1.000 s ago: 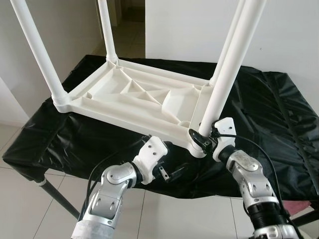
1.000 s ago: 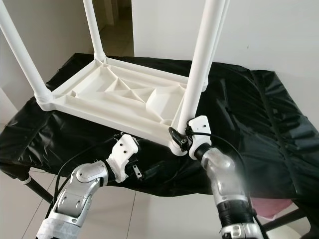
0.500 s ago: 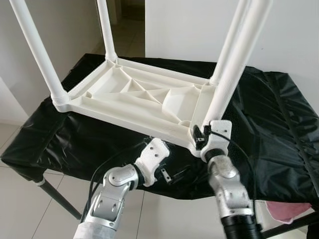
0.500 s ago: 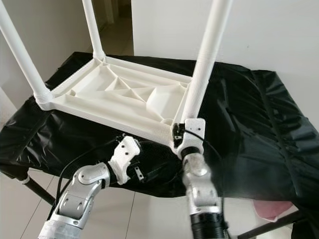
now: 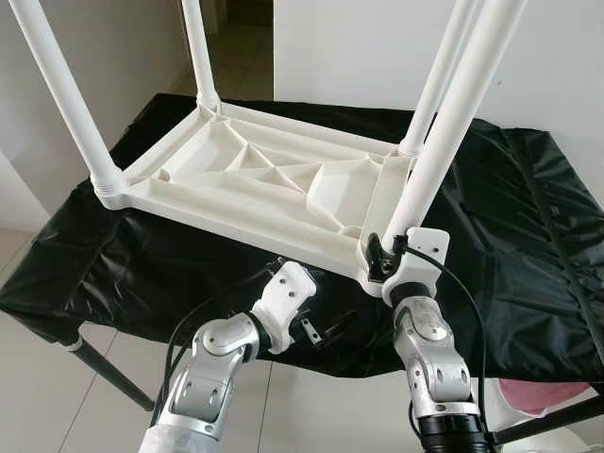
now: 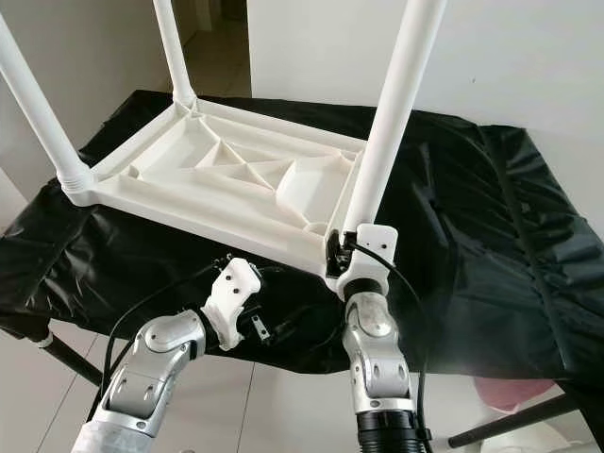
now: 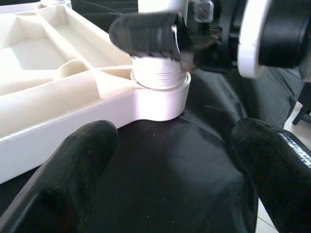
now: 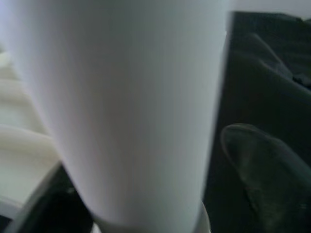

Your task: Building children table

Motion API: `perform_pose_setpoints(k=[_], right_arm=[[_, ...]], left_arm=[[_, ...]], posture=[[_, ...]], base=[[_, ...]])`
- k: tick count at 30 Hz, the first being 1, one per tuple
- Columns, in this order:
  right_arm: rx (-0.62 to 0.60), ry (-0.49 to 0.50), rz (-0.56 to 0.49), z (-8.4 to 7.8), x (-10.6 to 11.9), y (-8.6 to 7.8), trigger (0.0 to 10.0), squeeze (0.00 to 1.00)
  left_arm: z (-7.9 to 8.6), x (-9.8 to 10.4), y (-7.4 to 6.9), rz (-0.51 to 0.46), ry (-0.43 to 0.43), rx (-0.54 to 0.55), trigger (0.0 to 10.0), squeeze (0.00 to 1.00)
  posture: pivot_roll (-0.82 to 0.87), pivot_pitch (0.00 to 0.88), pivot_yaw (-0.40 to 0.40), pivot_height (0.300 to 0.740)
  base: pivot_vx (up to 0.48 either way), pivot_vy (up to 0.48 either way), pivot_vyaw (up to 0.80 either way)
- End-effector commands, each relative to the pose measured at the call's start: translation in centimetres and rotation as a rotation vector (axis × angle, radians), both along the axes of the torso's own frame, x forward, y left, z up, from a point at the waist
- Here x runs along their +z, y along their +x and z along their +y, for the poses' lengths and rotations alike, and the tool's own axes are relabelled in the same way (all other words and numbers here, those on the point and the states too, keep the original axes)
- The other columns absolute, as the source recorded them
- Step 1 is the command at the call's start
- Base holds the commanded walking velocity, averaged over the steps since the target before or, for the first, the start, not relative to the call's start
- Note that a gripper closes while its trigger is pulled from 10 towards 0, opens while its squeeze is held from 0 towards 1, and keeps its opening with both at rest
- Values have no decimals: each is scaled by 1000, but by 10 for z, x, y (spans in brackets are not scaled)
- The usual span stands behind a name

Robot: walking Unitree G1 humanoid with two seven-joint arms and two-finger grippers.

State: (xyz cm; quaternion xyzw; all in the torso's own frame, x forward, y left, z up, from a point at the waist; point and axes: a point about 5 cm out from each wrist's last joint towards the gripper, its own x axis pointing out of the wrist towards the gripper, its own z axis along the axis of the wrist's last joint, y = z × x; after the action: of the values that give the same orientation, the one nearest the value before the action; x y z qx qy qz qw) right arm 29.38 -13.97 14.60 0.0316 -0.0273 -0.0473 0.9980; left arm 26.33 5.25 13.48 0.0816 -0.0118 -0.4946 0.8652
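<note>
Near table leg (image 5: 444,132) sits between right gripper (image 5: 379,257) fingers (image 8: 262,170) — base gripped.

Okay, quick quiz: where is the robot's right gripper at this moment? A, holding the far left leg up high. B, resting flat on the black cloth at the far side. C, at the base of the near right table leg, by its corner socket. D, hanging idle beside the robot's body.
C: the right gripper sits around the foot of the near right leg, just above the corner socket of the upturned table.
</note>
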Motion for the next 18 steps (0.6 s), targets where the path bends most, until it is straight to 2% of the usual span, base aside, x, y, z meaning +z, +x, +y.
perform_pose_setpoints(k=[1, 3, 4, 6, 8, 10, 12, 13, 14, 15, 18], right_arm=[[1, -9, 9, -6, -4, -1, 10000, 1000], [20, -35, 13, -10, -5, 1, 10000, 1000], [41, -59, 4, -12, -5, 1, 10000, 0], [57, -74, -3, -14, -4, 1, 10000, 0], [164, -98, -27, -15, -2, 2, 10000, 0], [164, -98, -27, -15, -2, 2, 10000, 0], [281, -122, -47, -16, 1, 1, 10000, 0], [281, -122, -47, -16, 1, 1, 10000, 0], [367, -152, -44, -17, 1, 2, 10000, 0], [367, -152, -44, -17, 1, 2, 10000, 0], [529, -198, -44, -18, 2, 3, 10000, 0]], left_arm=[[2, 1, 7, -11, -14, 141, 10000, 0], [2, 1, 8, -15, -12, 134, 10000, 0], [2, 2, 8, -17, -10, 133, 10000, 0], [2, 2, 8, -17, -8, 132, 10000, 0], [3, 3, 9, -20, -3, 127, 10000, 0], [3, 3, 9, -20, -3, 127, 10000, 0], [4, 3, 10, -23, 2, 122, 10000, 0], [4, 3, 10, -23, 2, 122, 10000, 0], [5, 4, 10, -25, 4, 121, 10000, 0], [5, 4, 10, -25, 4, 121, 10000, 0], [6, 4, 12, -28, 5, 124, 10000, 0]], posture=[[-77, 94, -1, 740], [-79, 91, 0, 740], [-81, 87, 5, 740], [-81, 87, 5, 740], [-85, 84, 12, 740], [-85, 84, 12, 740], [-81, 82, 16, 740], [-81, 82, 16, 740], [-80, 79, 17, 740], [-80, 79, 17, 740], [-77, 76, 19, 740]], base=[[0, 0, 0], [0, 0, 0], [0, 0, 0], [0, 0, 0], [0, 0, 0], [0, 0, 0], [0, 0, 0], [0, 0, 0], [0, 0, 0], [0, 0, 0], [0, 0, 0]])
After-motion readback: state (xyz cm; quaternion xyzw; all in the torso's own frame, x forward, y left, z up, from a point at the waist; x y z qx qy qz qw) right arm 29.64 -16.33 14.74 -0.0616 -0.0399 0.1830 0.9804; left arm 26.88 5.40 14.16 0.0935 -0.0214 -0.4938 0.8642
